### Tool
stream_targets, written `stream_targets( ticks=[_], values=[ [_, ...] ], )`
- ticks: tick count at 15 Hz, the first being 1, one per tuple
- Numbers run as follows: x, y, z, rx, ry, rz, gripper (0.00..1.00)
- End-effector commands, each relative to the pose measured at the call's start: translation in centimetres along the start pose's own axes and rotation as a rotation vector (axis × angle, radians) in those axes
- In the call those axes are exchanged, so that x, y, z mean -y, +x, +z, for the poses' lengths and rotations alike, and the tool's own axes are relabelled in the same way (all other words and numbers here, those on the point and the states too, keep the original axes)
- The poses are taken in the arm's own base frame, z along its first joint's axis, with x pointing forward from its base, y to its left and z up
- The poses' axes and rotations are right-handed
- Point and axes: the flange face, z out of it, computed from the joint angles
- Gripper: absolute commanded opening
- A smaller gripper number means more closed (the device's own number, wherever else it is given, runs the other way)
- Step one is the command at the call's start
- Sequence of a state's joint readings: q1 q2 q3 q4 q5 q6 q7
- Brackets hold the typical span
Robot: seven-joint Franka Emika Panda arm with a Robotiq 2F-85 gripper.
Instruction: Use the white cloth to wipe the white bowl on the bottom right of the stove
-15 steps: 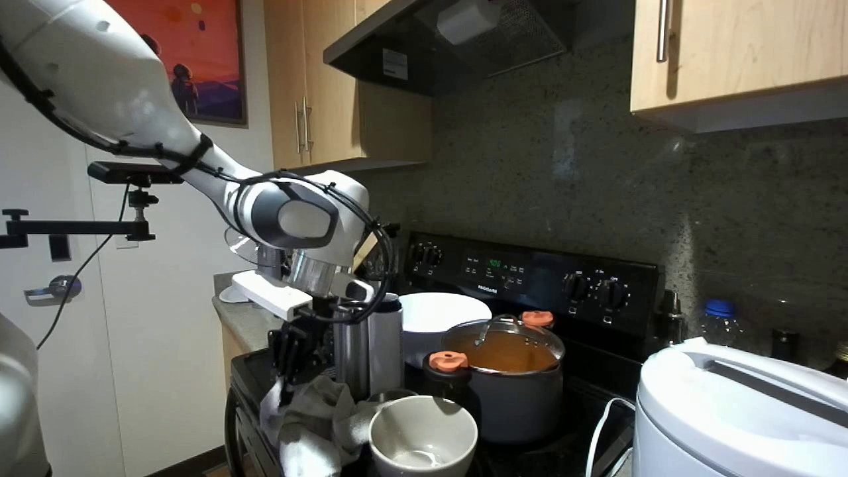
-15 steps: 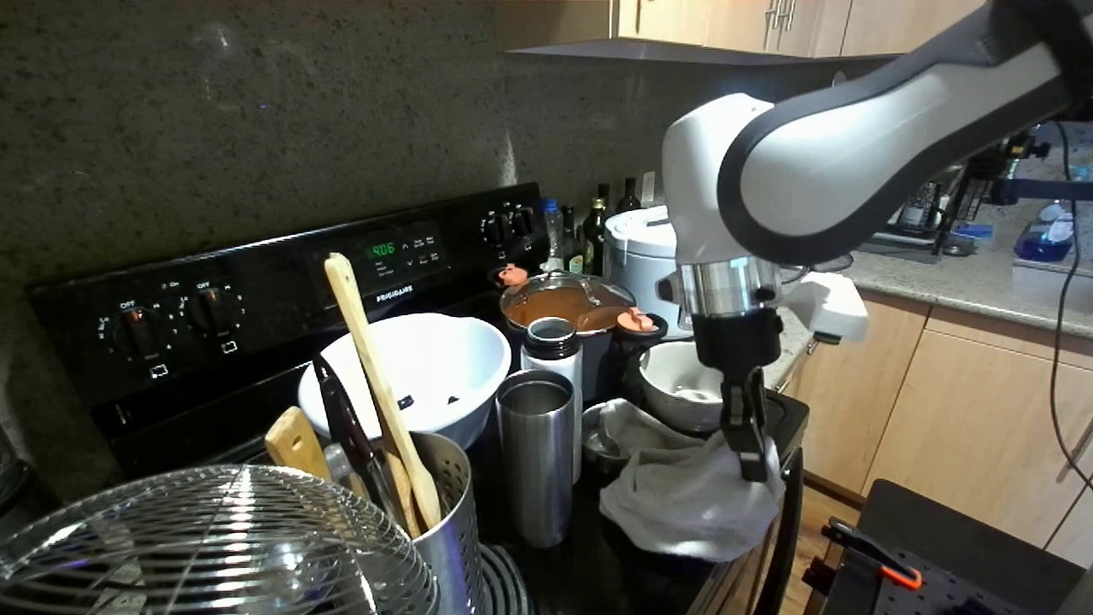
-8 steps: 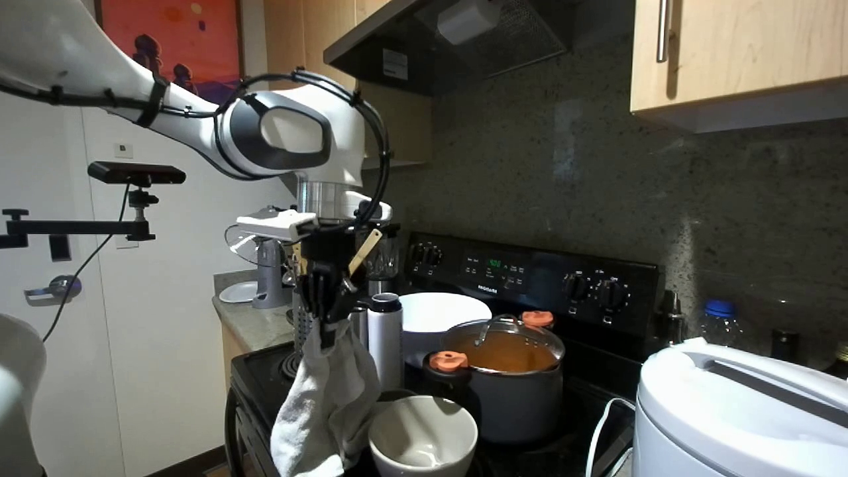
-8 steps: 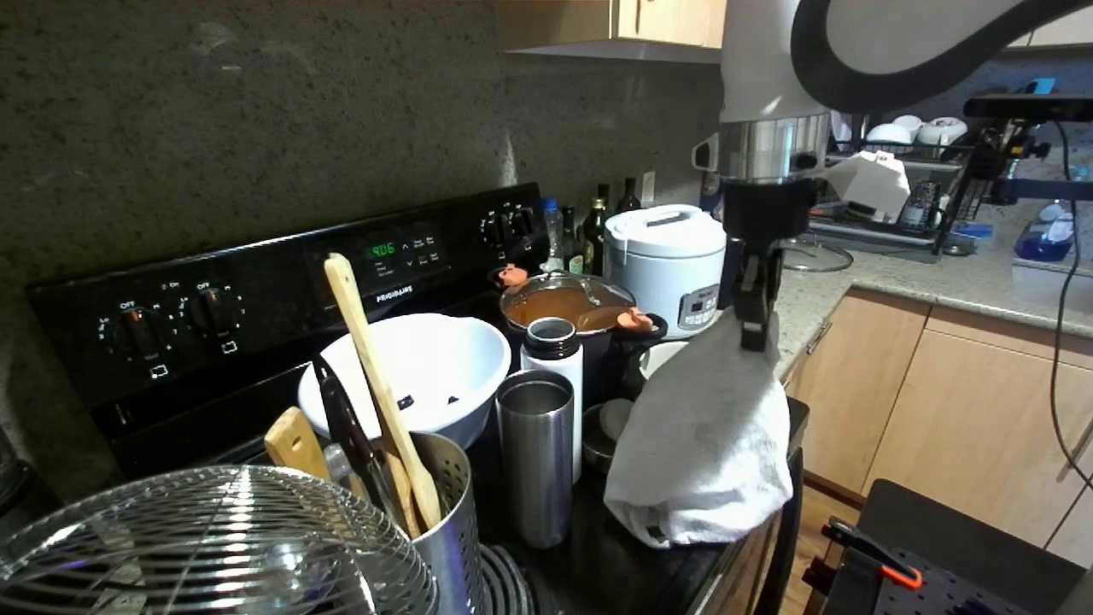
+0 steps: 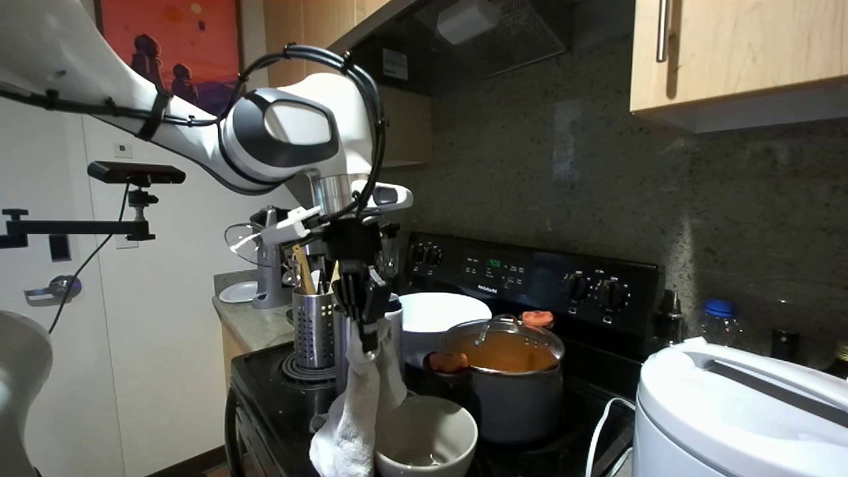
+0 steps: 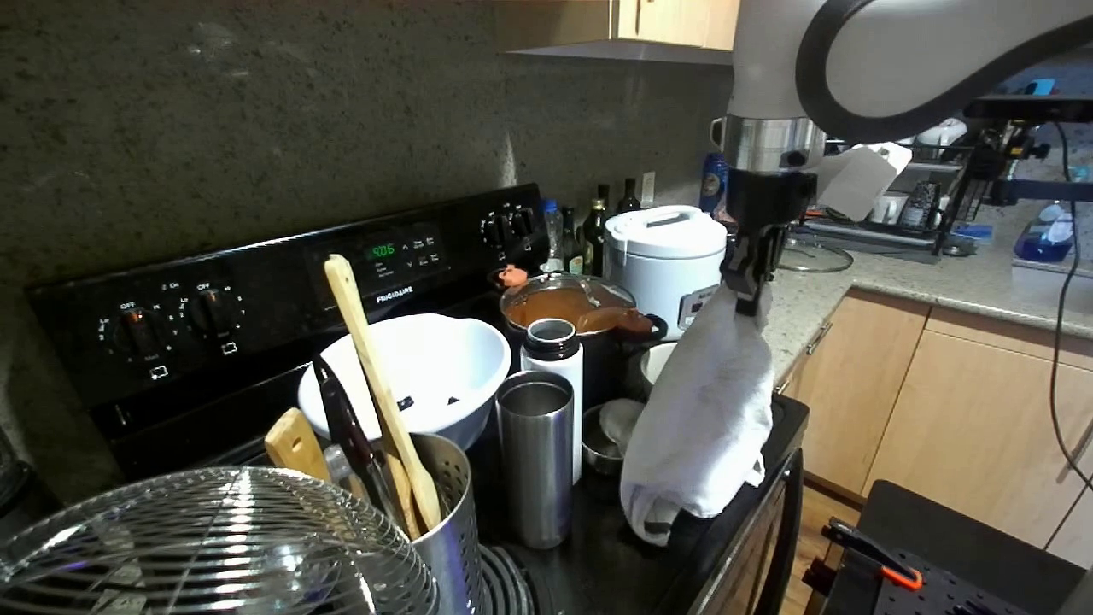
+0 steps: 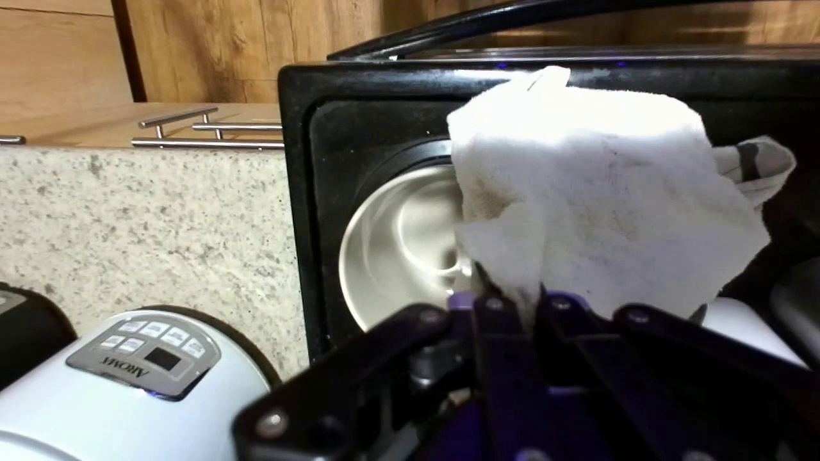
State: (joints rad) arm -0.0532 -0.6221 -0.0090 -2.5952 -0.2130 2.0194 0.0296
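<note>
In the Robotiq gripper, set narrow, pinches a gathered upper edge of the white cloth. Hangs below in rumpled folds over the black stove, smudged grey, stained faintly brownish in a patch, with a dark band across a curled corner. Overlaps part of the white bowl in the wrist view; cannot tell whether touching. As for that bowl, stands upright by the stove's front corner, glossy inside with curved reflections. Beyond, shows a glass-lidded pot between bowl and Frigidaire control panel, and, on the speckled countertop, an Aroma rice cooker.
</note>
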Motion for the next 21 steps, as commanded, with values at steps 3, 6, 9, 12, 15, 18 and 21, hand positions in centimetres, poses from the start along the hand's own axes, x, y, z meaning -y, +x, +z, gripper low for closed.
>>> stream_targets(
  ticks=[3, 6, 9, 12, 15, 18, 21],
  values=[
    [0.8, 1.3, 6.9, -0.036, -0.015, 0.070, 0.05],
    [0.5, 2.0, 9.8, -0.061, -0.037, 0.089, 0.05],
    [0.0, 2.8, 11.5, -0.070, -0.067, 0.100, 0.05],
    [0.2, 2.9, 13.2, -0.068, -0.081, 0.109, 0.05],
    [0.9, 2.9, 14.7, -0.047, -0.071, 0.115, 0.05],
    [1.3, 3.0, 16.1, -0.013, -0.064, 0.119, 0.05],
    [1.3, 3.6, 16.7, -0.016, -0.046, 0.140, 0.05]
  ],
)
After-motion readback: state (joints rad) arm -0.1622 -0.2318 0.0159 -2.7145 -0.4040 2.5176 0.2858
